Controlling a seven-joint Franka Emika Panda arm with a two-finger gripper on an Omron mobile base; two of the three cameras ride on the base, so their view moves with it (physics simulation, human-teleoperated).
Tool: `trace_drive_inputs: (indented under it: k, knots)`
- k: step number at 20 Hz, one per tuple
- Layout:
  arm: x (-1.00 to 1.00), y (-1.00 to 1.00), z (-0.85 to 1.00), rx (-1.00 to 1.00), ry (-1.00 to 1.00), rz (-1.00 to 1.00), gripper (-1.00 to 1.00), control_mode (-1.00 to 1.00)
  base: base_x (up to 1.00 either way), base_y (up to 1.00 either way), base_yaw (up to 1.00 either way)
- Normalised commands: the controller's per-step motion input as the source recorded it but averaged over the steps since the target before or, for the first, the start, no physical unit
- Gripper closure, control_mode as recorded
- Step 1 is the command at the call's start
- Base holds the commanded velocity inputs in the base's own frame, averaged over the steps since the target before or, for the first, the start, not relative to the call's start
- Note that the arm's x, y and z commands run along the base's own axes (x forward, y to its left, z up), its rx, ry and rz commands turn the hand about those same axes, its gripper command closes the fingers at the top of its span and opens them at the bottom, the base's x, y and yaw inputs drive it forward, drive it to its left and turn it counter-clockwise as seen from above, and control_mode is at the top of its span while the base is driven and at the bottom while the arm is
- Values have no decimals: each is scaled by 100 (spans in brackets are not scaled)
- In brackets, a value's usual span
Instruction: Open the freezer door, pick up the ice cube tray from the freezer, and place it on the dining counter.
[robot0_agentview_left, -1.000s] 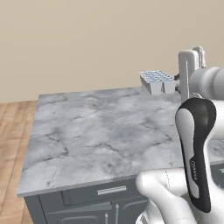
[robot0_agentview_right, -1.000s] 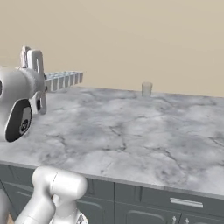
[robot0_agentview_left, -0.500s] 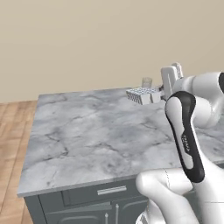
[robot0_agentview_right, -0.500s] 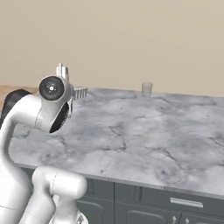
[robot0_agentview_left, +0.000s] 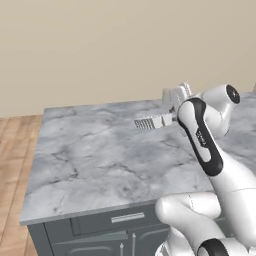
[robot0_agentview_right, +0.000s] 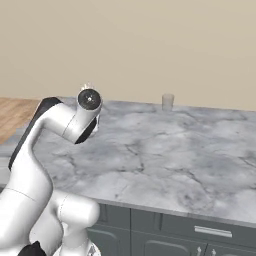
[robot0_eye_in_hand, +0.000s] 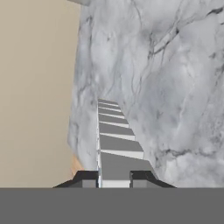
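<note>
Marble dining counter (robot0_agentview_left: 100, 160) beneath pincer-held (robot0_eye_in_hand: 114, 179) ice cube tray (robot0_agentview_left: 147, 122), seemingly hovering.

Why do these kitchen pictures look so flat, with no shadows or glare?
Left base view: the ice cube tray throws no shadow on the dining counter. Right base view: even light, a small cup slightly soft. Hand view: tray cells blocky, no glare.
</note>
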Motion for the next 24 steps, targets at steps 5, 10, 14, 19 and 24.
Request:
trace_drive_inputs:
  k: [5,10,14,19,24]
  knots:
    - [49,0,-43,0,0,10,100,-100,0,0,0]
    - [61,0,-34,0,0,9,100,-100,0,0,0]
    - [67,0,-17,3,3,7,100,-100,0,0,0]
    - [65,0,-18,1,3,6,100,-100,0,0,0]
    - [51,0,-29,0,0,6,100,-100,0,0,0]
